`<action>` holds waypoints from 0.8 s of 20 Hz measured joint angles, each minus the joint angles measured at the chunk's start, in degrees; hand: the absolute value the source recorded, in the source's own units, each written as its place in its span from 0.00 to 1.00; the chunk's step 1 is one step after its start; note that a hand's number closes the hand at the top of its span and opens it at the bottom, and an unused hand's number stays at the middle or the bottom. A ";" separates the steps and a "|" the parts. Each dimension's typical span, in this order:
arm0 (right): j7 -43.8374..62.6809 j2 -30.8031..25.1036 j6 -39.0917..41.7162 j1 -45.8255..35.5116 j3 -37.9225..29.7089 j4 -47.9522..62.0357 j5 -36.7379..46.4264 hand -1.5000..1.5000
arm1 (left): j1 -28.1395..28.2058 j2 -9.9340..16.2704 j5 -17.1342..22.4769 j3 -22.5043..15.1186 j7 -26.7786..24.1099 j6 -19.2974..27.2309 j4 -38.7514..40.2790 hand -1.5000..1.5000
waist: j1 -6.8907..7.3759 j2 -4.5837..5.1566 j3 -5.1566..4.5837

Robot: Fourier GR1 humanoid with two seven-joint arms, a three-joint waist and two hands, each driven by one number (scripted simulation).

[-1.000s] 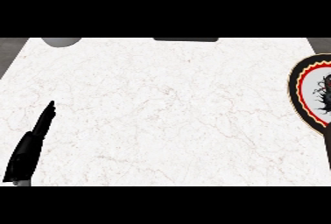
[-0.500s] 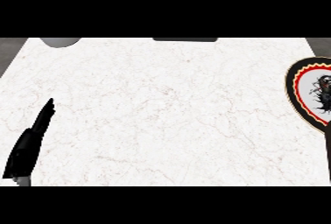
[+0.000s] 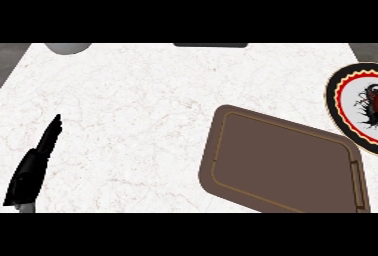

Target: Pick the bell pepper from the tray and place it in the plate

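A brown rectangular tray [image 3: 284, 167] lies on the white marble counter at the lower right, tilted a little, and its visible surface bears nothing. Beyond its far right corner, cut by the view's right edge, is the round plate [image 3: 341, 102] with a black, yellow and red rim and a dark red-and-black figure in its middle. No bell pepper shows in the head view. My left hand [image 3: 33, 167] rests open at the left edge, seen edge-on with straight fingers pointing up, far from the tray. My right hand does not show.
A grey rounded object [image 3: 68, 47] sits at the counter's far left corner. A dark flat object [image 3: 210, 45] lies along the far edge near the middle. Bare marble [image 3: 133, 115] stretches between my left hand and the tray.
The brown tray now shows at the lower right, where the earlier frames showed only bare counter. My left hand and the plate have not moved.
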 measured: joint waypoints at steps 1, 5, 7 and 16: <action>0.97 0.59 -0.01 0.03 -0.61 1.04 -0.47 0.00 | 0.46 -0.16 -0.13 -0.02 0.08 0.13 -0.45 0.50 | -0.03 -0.02 0.00; 4.45 3.29 -1.84 -1.31 -1.42 5.49 -0.21 0.00 | -0.52 -0.25 -0.26 0.21 0.87 -0.41 -0.60 0.50 | 0.01 0.06 0.03; 4.36 4.61 -3.45 -2.12 -1.82 7.89 0.10 0.00 | -1.09 -0.39 -0.47 0.40 1.00 -0.44 -0.46 0.50 | 0.16 0.15 0.07; 3.34 3.19 -2.91 -4.38 -11.30 11.22 -8.50 0.00 | 0.19 -1.25 -1.25 0.72 0.30 -0.29 -0.87 0.50 | -0.10 0.10 0.09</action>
